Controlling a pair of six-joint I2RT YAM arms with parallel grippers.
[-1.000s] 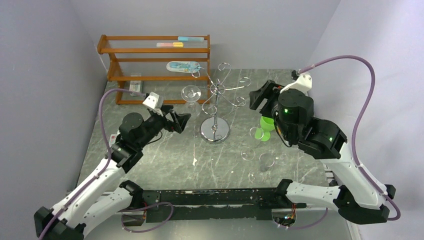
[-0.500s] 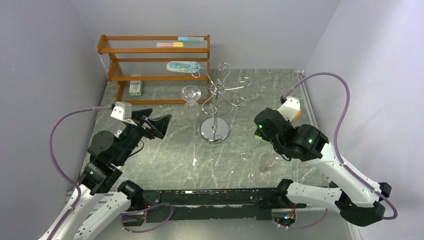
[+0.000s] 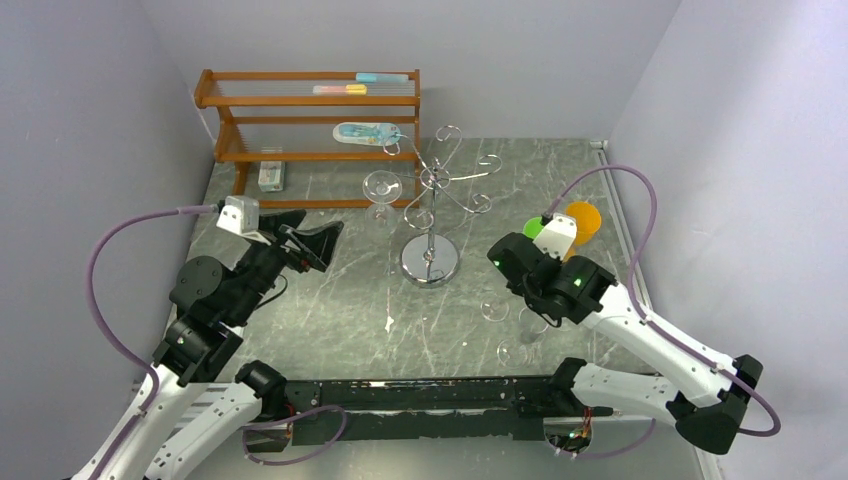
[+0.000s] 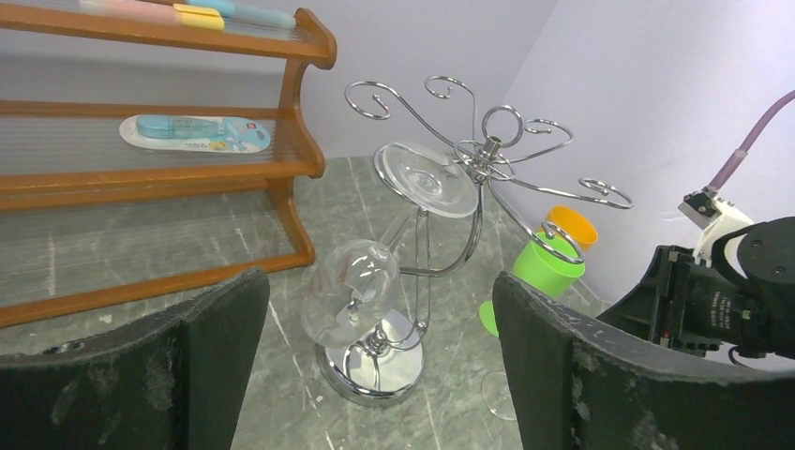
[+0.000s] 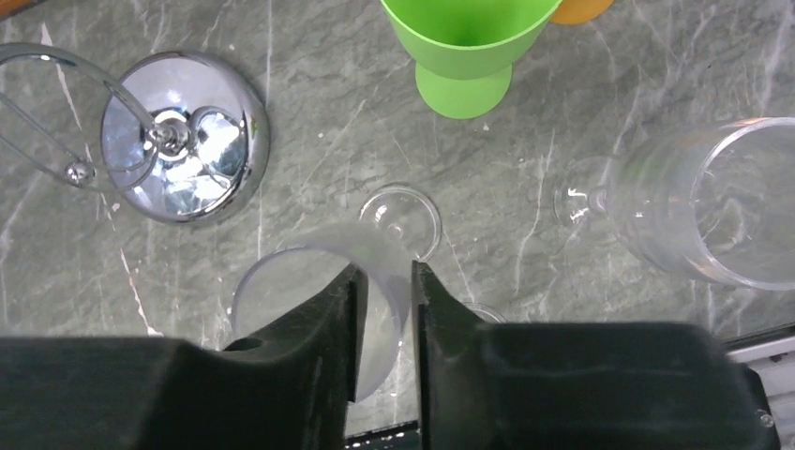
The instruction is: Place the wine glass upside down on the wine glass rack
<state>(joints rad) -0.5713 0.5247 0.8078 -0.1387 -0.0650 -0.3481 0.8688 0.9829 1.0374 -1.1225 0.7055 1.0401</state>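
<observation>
Astride a rim on my right, spread and idle on my left.

The grey marbled table [image 3: 330,320] carries the orange-brown wooden shelf rack [image 3: 300,100] at the back left and the shiny chrome wire wine glass rack [image 3: 431,262] in the middle; a second clear glass [image 4: 354,300] already hangs bowl-down from one loop. My left gripper [image 3: 322,222] hovers facing that rack, spread wide and holding nothing, I judge so as to stay out of the way. My right gripper [image 5: 384,281] points down, fingers a narrow gap apart, astride the bowl wall of the clear stemmed wine glass [image 5: 295,277]; that glass sits on the table near the rack's base and the green plastic cup [image 5: 464,37]. Whether my pads already press the wall I cannot tell; a hold at the rim, I judge, leaves the foot free for a loop.
</observation>
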